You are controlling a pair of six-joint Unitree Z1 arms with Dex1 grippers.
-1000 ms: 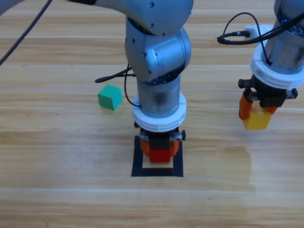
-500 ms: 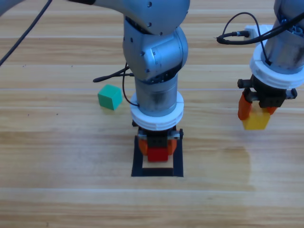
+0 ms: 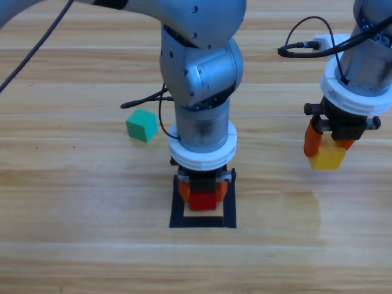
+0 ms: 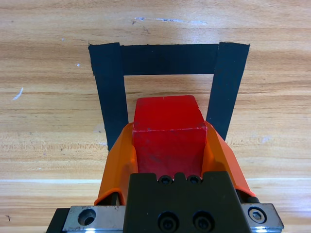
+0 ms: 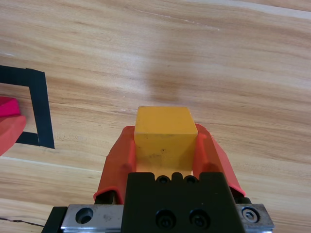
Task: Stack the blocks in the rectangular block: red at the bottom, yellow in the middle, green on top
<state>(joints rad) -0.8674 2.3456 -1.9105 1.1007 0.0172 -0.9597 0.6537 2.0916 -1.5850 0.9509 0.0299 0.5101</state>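
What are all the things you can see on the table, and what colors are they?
red cube: one, red, held in the left gripper over the tape square.
yellow cube: one, yellow, held in the right gripper, on the right side, apart from the square.
green cube: one, teal-green, alone on the table to the left of the left arm.
tape square: one, black outline, near the middle of the table.
table: one, light wood.
cable: black, looping by the right arm.
left gripper: orange jaws, shut on the red cube.
right gripper: orange jaws, shut on the yellow cube.
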